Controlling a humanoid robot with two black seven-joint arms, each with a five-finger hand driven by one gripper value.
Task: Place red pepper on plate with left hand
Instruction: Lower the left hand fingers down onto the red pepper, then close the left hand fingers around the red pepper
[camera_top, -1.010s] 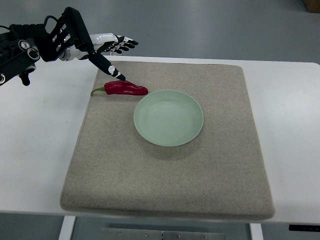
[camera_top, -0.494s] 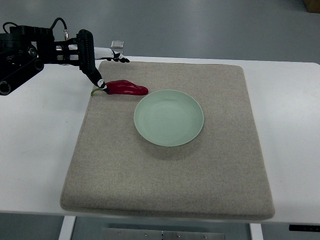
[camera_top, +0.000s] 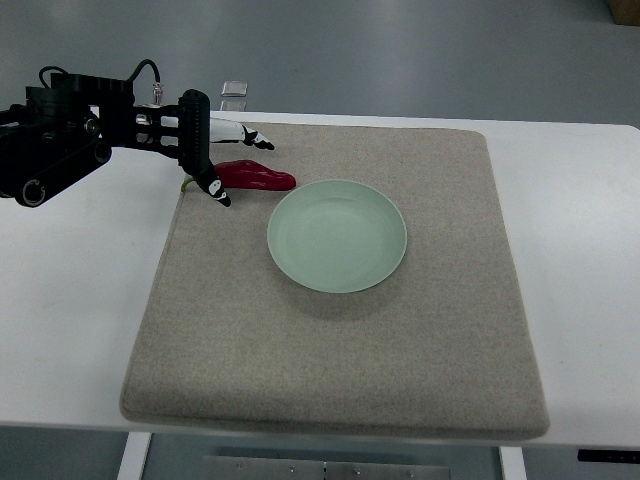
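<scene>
A red pepper (camera_top: 258, 177) with a green stem lies on the grey mat (camera_top: 340, 350), just off the upper left rim of the pale green plate (camera_top: 337, 235). My left hand (camera_top: 228, 158) reaches in from the left edge and hovers over the pepper's stem end. Its fingers (camera_top: 250, 137) are spread, with the thumb low in front of the stem and the other fingers behind the pepper. They do not close on it. The stem is partly hidden by the hand. The plate holds nothing.
The mat lies on a white table (camera_top: 70, 300). A small clear object (camera_top: 234, 88) sits at the table's far edge behind the hand. The black forearm (camera_top: 60, 140) stretches over the table's left part.
My left hand has moved right and down toward the pepper's stem end, and its fingers now straddle the pepper. The pepper and plate have not moved.
</scene>
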